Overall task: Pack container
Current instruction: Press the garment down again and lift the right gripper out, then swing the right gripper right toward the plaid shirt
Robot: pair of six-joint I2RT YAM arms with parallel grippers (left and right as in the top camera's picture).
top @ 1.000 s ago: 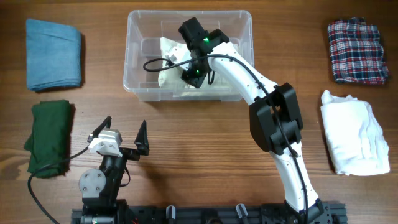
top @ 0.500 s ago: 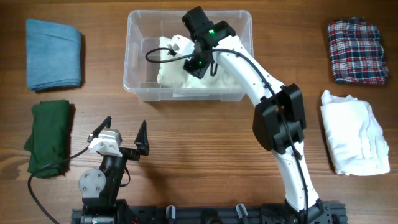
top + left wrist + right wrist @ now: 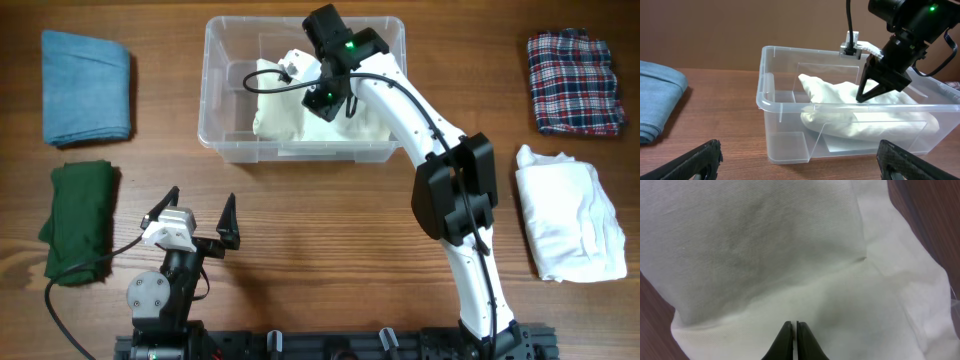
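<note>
The container (image 3: 215, 90) is a clear bin at the far middle of the table, shown close up in the left wrist view (image 3: 762, 95). A folded white cloth (image 3: 285, 120) (image 3: 835, 90) (image 3: 765, 245) lies inside it. My right gripper (image 3: 322, 100) (image 3: 862, 95) (image 3: 794, 325) hangs inside the bin just over the cloth. Its jaws are shut with nothing between them. My left gripper (image 3: 200, 197) (image 3: 800, 165) rests near the front left of the table, wide open and empty, pointing at the bin.
A blue cloth (image 3: 87, 85) (image 3: 660, 105) and a dark green cloth (image 3: 80, 220) lie left of the bin. A plaid cloth (image 3: 575, 82) and a white cloth (image 3: 570, 210) lie at the right. The right arm arches over the bin's right wall.
My shut right gripper has drifted right and towards the bin's far side, above the white cloth. The left arm has not moved.
</note>
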